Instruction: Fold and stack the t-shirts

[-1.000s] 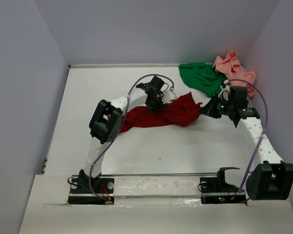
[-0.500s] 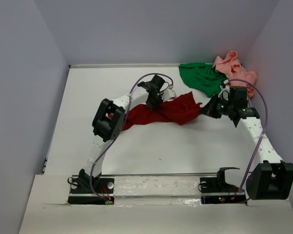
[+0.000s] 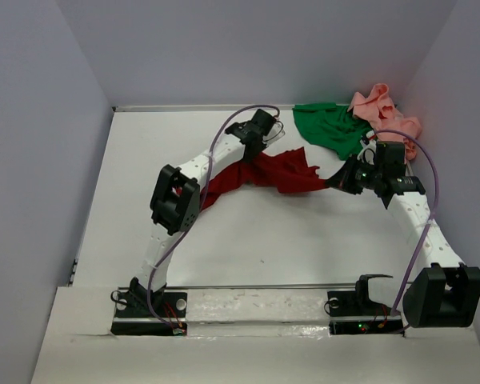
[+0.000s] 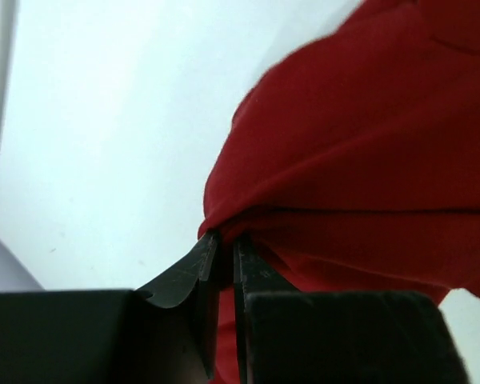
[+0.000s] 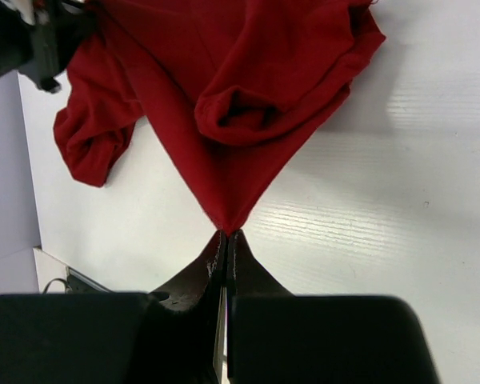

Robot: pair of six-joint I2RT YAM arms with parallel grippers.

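Note:
The dark red t-shirt (image 3: 282, 171) is stretched in a bunched band across the middle of the white table, between both grippers. My left gripper (image 3: 252, 154) is shut on the shirt's upper edge; the left wrist view shows a fold of red cloth (image 4: 360, 160) pinched between the jaws. My right gripper (image 3: 336, 181) is shut on the shirt's right corner, and in the right wrist view the cloth (image 5: 224, 96) tapers to a point at my fingertips. The green t-shirt (image 3: 330, 128) and the salmon pink t-shirt (image 3: 382, 110) lie crumpled at the back right corner.
Grey walls close in the table (image 3: 176, 240) on the left, back and right. The right arm's wrist sits close to the pink and green heap. A purple cable loops above each arm.
My left gripper has closed on the red shirt and moved toward the back of the table, lifting and pulling the cloth with it. The right gripper has stayed put.

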